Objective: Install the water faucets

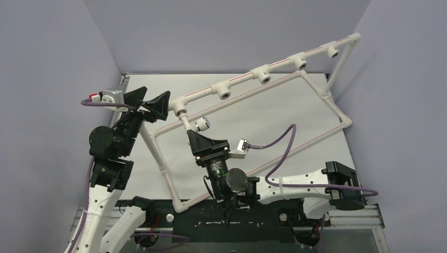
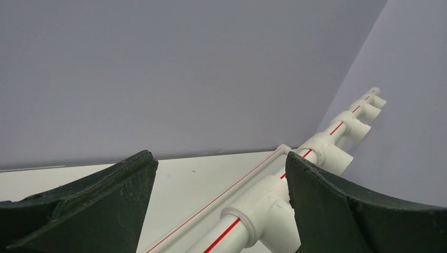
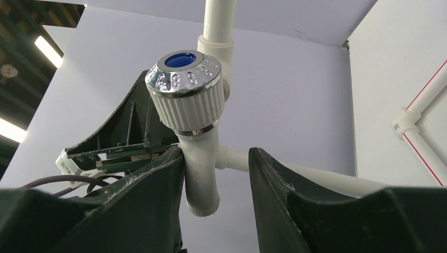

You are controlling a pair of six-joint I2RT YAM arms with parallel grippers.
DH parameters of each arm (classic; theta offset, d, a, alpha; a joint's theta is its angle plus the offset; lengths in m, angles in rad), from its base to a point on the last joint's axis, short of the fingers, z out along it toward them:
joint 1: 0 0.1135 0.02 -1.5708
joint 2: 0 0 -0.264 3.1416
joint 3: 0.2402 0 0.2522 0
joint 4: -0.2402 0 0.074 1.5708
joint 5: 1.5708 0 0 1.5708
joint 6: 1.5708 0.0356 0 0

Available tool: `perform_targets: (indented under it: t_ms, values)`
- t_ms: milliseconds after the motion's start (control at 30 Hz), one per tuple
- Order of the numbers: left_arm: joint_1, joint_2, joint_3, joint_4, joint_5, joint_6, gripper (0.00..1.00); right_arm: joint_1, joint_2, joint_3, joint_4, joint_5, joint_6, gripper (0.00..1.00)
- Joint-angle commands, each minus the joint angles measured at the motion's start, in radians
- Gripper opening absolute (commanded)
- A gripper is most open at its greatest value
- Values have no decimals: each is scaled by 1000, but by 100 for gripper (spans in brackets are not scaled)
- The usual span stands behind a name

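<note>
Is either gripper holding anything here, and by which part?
Nothing is clamped. The faucet has its lower stem between the jaws of the right gripper, touching one and clear of the other. The left gripper is open and empty.

Pale lavender-grey back wall point(image 1: 226, 31): plain, matte. Matching left side wall point(image 1: 47, 52) and right side wall point(image 1: 406, 79) meet it at corners, forming three-sided booth. White matte desk point(image 1: 253, 113) spans booth from wall to wall; lighting even, shadows soft. Black mounting strip point(image 1: 263, 229) runs along near desk edge; silvery metal rail point(image 1: 369, 213) at its right end. Right wrist view: beyond booth panel, dark ceiling point(image 3: 21, 21), detail unclear; bright white strip light point(image 3: 46, 46) slanting; second strip light point(image 3: 9, 129) lower, at left edge.
</note>
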Motion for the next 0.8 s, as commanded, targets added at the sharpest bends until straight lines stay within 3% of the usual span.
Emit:
perform_targets:
  t_ms: [0,167,600,767]
  values:
    - [32,41,-67,-230,-33,-11,90,-11,-35,-16,2,27,13,50]
    - [36,44,-67,-230,-30,-12,90,-9,-44,-32,55,5,-43,60]
    - [60,53,-67,-227,-17,-16,90,-7,-114,-93,153,-147,-216,66]
    - [67,64,-68,-226,-9,-18,90,-8,-177,-107,74,-208,-280,67]
